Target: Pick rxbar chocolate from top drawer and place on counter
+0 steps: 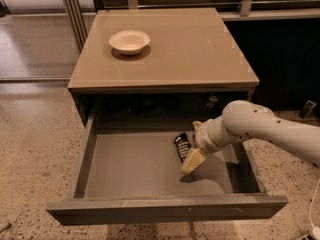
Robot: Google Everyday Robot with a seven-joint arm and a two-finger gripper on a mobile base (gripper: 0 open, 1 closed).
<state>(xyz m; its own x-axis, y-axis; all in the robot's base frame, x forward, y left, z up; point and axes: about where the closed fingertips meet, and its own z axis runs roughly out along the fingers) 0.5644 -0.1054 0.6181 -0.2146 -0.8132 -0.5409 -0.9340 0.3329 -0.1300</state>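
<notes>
The top drawer point(125, 166) stands pulled open below the counter point(190, 49). The rxbar chocolate point(181, 146), a small black bar with white lettering, lies flat on the drawer floor right of centre. My gripper point(192, 161) reaches down into the drawer from the right on a white arm. Its tan fingers sit right beside the bar's right and near end, touching or almost touching it. The bar rests on the drawer floor.
A white bowl point(129, 41) sits on the counter's back left. The drawer's front panel point(165, 209) and side walls bound the gripper's space. Speckled floor lies on both sides; a cable end shows at the far right point(314, 229).
</notes>
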